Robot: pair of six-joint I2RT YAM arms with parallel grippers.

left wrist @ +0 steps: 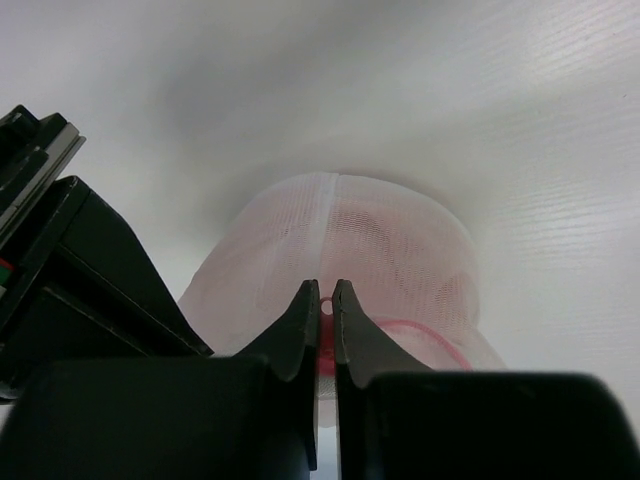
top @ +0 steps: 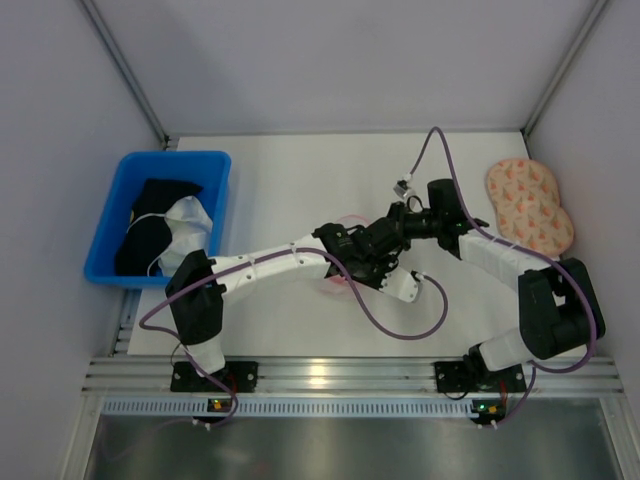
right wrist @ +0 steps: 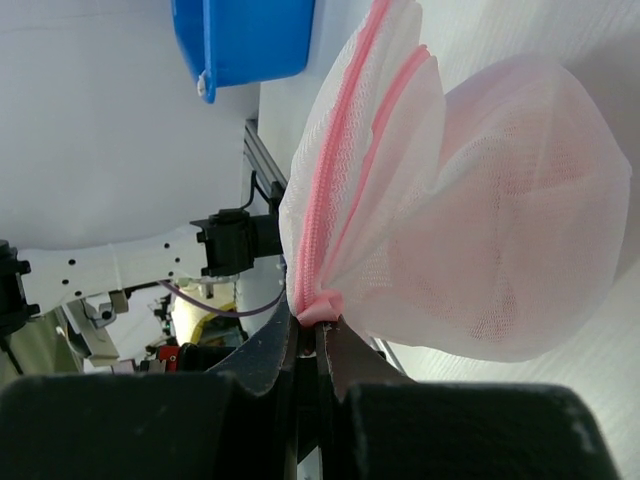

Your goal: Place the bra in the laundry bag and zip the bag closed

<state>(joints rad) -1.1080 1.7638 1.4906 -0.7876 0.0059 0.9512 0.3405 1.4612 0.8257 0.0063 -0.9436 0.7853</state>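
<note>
The laundry bag [right wrist: 480, 200] is a white mesh pouch with pink zipper edging [right wrist: 335, 170], held between both grippers above the table; only a pink edge of it [top: 337, 283] shows under the arms from above. Soft pink fabric, the bra [right wrist: 545, 190], shows dimly through the mesh, also in the left wrist view [left wrist: 400, 250]. My left gripper [left wrist: 322, 290] is shut on the pink zipper pull at the bag's [left wrist: 340, 230] near rim. My right gripper [right wrist: 308, 325] is shut on the pink end of the zipper tape. Both grippers meet at the table's middle [top: 375, 250].
A blue plastic bin [top: 215, 165] with black and white garments [top: 160, 230] stands at the left; it also shows in the right wrist view [right wrist: 245, 35]. A peach speckled two-lobed item [top: 528, 205] lies at the right edge. Purple cables loop round both arms.
</note>
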